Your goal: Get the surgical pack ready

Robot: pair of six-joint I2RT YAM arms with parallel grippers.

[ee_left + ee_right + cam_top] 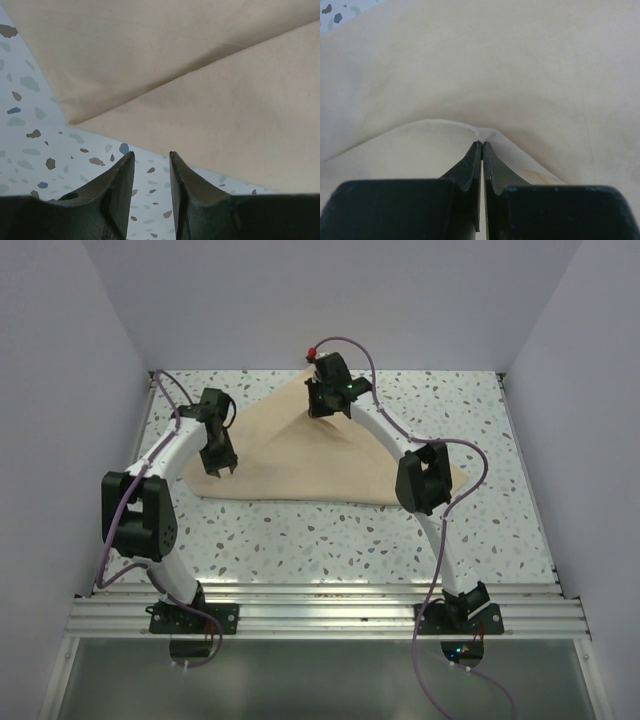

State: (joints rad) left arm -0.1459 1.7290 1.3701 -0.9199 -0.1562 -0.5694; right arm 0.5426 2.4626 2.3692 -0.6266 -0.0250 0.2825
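Here, at the left of the speckled tabletop (330, 540), the left gripper (220, 466) hangs over the left corner of the wrap sheet (300, 455). Its wrist view shows the two dark fingers (120, 175) parted partway. Bare tabletop shows in the gap between them and nothing is caught there. The fingertips sit over the table, just short of the sheet's near edge. Just ahead of them, a folded layer of the tan cloth runs in a diagonal line across a lower layer, and both layers come to a point at the left.

In the middle, the wrap sheet is spread on the table in a rough triangle, lifted off it where the right gripper holds it. Its long edge faces the arms, its left corner is under the left gripper, and its right corner pokes out beside the right arm (425, 480). Its peak is at the far side, and a fold line runs from near the peak down toward the left corner.

Toward the right, the right arm reaches across the sheet to that far peak, where the right gripper (320, 405) points down at the cloth. Its wrist view shows the fingers (470, 167) pressed together with only a hairline between them, pinching a small raised fold of the sheet's edge at their tips. Around the pinch the cloth lifts in a shallow arch, and a sliver of tabletop shows at the top left corner of that view.
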